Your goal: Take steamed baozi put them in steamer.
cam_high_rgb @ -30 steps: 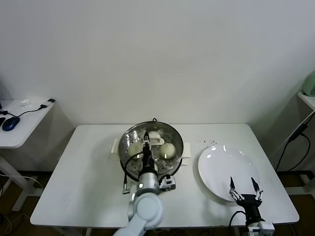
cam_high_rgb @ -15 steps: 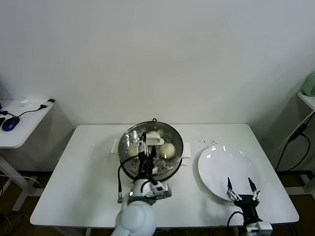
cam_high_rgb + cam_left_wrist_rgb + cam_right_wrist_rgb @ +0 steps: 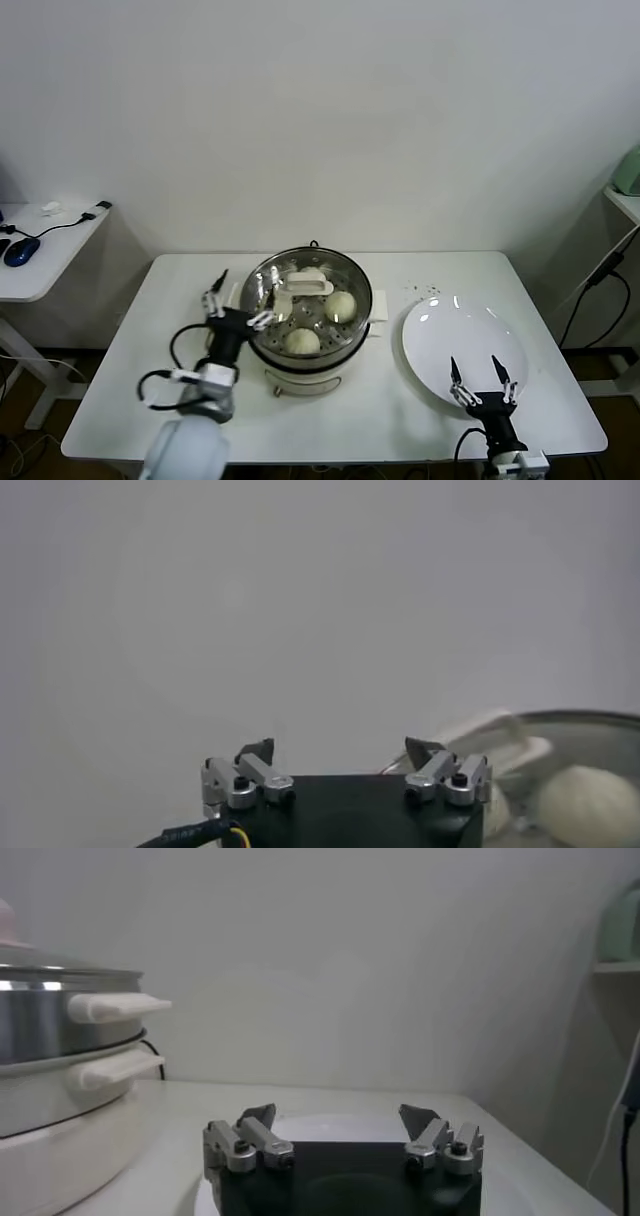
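Observation:
The steamer [image 3: 352,330] stands mid-table, a shiny steel pot on a cream base. Four cream baozi lie on its tray: one on the right [image 3: 340,305], one at the front [image 3: 301,341], one at the back, partly behind the lid's handle, and one on the left [image 3: 280,302], partly behind a finger. My left gripper [image 3: 241,290] is open and empty at the steamer's left rim. In the left wrist view this left gripper [image 3: 341,750] shows empty, with a baozi [image 3: 585,800] off to one side. My right gripper [image 3: 473,368] is open and empty over the white plate's near edge; the right wrist view shows the same gripper [image 3: 338,1116].
An empty white plate [image 3: 460,325] lies right of the steamer. The glass lid's white handle rests across the pot's back. A side desk [image 3: 40,250] with a mouse stands to the left. In the right wrist view the steamer [image 3: 60,1068] rises beside the plate [image 3: 505,1183].
My left gripper opened, let go of the glass lid's handle, and drew back from over the pot to its left rim. The right gripper shifted slightly left.

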Robot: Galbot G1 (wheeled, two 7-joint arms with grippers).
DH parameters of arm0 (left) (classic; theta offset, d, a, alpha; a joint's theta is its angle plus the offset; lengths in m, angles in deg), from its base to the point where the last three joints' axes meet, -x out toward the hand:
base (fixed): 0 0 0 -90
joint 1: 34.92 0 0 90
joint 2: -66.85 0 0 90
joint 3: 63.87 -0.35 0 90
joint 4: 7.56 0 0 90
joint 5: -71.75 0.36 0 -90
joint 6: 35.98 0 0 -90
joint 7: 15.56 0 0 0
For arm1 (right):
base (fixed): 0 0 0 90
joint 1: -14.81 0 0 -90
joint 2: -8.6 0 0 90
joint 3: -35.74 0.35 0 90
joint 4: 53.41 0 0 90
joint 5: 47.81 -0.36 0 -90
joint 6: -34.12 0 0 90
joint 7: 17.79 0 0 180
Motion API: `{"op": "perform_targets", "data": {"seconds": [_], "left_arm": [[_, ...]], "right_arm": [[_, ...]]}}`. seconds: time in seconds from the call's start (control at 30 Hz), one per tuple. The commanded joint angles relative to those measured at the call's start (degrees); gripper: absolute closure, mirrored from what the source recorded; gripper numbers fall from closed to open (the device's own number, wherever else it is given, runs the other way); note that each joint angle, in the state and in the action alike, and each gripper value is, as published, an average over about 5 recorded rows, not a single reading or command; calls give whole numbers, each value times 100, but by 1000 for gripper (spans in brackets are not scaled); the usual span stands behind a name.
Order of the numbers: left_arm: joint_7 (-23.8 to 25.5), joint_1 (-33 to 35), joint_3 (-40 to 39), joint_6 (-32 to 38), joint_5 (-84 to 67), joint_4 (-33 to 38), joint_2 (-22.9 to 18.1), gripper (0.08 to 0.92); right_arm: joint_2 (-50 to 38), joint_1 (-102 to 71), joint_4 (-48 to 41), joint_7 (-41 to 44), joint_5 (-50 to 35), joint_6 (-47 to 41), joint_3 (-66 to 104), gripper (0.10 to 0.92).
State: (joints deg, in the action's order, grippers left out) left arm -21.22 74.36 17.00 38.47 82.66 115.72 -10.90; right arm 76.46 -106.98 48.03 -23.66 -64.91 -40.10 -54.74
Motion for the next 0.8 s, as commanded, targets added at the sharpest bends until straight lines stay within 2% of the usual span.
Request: {"op": "perform_targets", "data": {"seconds": [0.03, 0.27, 0.47, 0.6, 0.8], "left_arm": [[3, 1070, 2214, 2113, -3454, -701, 390, 177], [303, 1145, 1880, 3135, -3352, -1994, 489, 177], [467, 1053, 1495, 3709, -2979, -2878, 465, 177], [498, 1033, 1304, 3889, -2726, -3086, 422, 177], [506, 1055, 1213, 3874, -2678, -2937, 369, 177]], "right_arm": [[-81, 52, -181, 35, -70, 232, -80, 203], [-37, 190, -483, 47, -135, 387, -104, 203], [-41, 281, -612, 31, -232, 403, -183, 202], [-51, 303, -635, 27, -241, 391, -206, 203], [-57, 320, -635, 23, -232, 371, -213, 202]]}}
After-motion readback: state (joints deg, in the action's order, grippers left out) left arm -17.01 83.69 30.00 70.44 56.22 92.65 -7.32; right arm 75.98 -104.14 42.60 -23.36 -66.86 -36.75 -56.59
